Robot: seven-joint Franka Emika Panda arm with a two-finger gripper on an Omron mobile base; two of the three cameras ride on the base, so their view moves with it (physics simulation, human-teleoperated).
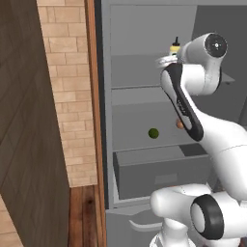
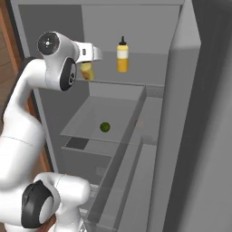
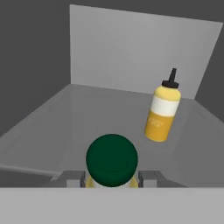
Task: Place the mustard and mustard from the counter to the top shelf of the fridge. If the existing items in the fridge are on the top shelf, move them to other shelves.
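My tool [image 3: 112, 178] is clenched on the squat mustard bottle [image 3: 112, 161], held upright over the top shelf [image 3: 65, 118] for setting down beside the slim mustard bottle [image 3: 162, 112] standing there.

flat, even rendered light, soft shadows, sharp focus, no glare

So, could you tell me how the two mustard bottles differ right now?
The slim mustard stands free on the top shelf, with a pointed black nozzle; the squat mustard sits in the gripper, showing a broad dark green cap. Both have yellow bodies.
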